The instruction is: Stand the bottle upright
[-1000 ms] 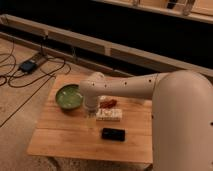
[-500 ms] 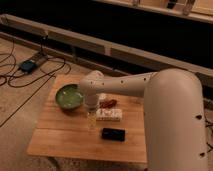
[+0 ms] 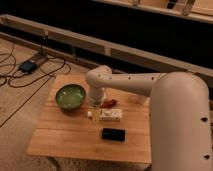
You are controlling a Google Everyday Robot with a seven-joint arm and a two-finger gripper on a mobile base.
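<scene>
Wooden table (image 3: 65, 140) surface: the bottle (image 3: 110, 115) lies on its side near the centre, between a red object (image 3: 109, 103) and a black phone (image 3: 113, 134), while the gripper (image 3: 96, 103) hangs just beside it, next to a green bowl (image 3: 70, 96), jaws apart, holding nothing.

Table (image 3: 65, 142): pale wood, planks w/ visible grain, matt. Bowl (image 3: 70, 96), at table's 10 o'clock: green, glossy, looks glazed. Phone (image 3: 113, 134), 6 o'clock of bottle: black, smooth, slight sheen. Bottle (image 3: 111, 115), mid-table: whitish, prob. plastic, reddish-brown print. Arm (image 3: 150, 85): cream shell, smooth, satin, looks like hard plastic. Gripper (image 3: 95, 105), at bowl's 3 o'clock, bottle's 10 o'clock: same pale finish, fingers apart.
</scene>
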